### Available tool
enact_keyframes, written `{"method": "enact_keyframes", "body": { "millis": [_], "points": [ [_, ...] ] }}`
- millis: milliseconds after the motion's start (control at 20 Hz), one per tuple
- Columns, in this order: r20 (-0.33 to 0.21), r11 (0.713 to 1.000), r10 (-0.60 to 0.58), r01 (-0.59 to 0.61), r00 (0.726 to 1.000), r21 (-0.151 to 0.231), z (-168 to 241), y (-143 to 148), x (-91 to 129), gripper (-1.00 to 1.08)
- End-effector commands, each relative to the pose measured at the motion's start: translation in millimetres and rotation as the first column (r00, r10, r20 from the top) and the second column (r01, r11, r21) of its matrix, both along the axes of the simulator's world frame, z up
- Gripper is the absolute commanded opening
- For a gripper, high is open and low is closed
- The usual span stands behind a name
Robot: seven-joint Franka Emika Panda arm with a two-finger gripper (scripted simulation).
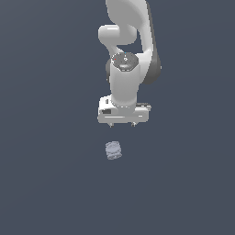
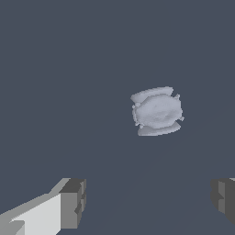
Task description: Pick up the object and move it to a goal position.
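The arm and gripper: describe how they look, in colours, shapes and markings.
The arm is glossy white with rounded, bulbous links and dark grey joint sections; one joint has a dark round cap with small markings. The gripper has a wide, boxy white body. Its fingers are white with blocky, ridged dark grey pads.

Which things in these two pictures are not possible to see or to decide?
- Goal position: no marker shows in either view.
- Arm: its base is cut off by the exterior view's top edge.
- Gripper fingers: cut off by the wrist view's edges.
- Object: tiny in the exterior view, so its ridges blur; its underside is hidden in both views.
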State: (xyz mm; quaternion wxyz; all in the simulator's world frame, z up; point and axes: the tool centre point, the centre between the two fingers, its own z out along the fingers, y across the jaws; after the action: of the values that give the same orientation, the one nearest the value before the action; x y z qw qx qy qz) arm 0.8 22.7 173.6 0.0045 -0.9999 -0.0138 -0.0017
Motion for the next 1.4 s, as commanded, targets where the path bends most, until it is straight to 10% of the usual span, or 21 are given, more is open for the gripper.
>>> {"method": "enact_keyframes", "body": {
  "millis": [0,500,1350],
  "points": [
    [0.000,1.000,0.000,0.000,1.000,0.000,0,0,0,1.00],
    [0.030,1.000,-0.002,0.001,1.000,0.031,15,31,7,1.00],
    [0.011,0.993,0.116,-0.116,0.993,0.003,-44,-14,43,1.00]
  ]
}}
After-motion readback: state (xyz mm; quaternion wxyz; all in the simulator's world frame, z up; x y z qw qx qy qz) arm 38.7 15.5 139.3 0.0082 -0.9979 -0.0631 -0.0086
